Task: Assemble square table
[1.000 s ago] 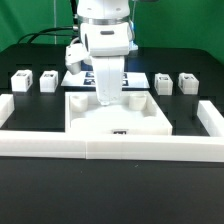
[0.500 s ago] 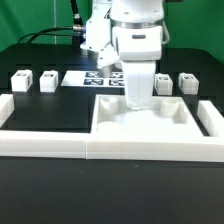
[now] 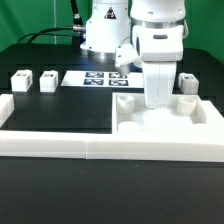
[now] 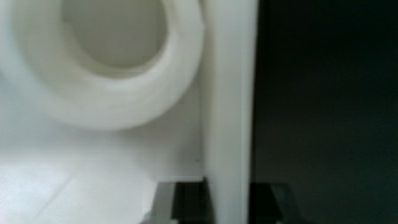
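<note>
The square table, a white slab with round recesses, lies on the black table against the border wall's front and right sides. My gripper stands over its far edge and is shut on it. In the wrist view the two dark fingers flank the slab's thin upright edge, beside a round recess. Two white leg blocks sit at the exterior view's far left. One more leg block sits at the far right. The fourth is hidden behind the arm.
The long low white border wall runs along the front, with short side pieces at left and right. The marker board lies at the back centre, beside the arm's base.
The gripper has slid the square table from the middle toward the exterior view's right, into the border wall's right corner. The leg blocks have not moved.
</note>
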Controlling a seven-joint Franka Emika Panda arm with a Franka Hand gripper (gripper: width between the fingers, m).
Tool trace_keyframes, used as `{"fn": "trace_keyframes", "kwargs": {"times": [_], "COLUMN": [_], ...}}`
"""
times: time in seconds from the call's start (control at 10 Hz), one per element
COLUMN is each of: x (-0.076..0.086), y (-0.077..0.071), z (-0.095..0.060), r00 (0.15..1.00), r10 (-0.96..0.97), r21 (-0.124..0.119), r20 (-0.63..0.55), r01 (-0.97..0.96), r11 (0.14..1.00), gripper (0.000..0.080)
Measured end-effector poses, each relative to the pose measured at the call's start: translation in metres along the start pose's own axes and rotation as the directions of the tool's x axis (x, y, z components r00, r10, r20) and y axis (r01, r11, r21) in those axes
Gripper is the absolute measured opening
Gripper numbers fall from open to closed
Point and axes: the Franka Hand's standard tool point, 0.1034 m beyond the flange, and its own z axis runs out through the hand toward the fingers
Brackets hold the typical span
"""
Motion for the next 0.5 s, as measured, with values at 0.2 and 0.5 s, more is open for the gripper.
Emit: {"fn": "trace_keyframes", "kwargs": {"times": [0.2, 0.5], "x": [-0.0006, -0.0011], "y": [-0.0001, -0.0001], "z": [0.0010, 0.0014], "r00": [1.000, 1.000], "r10": [0.002, 0.004], "r21": [-0.012, -0.012], "r20": [-0.004, -0.004], "r01": [-0.002, -0.004], "r11": [1.000, 1.000], "gripper": [0.0067, 0.0446]}}
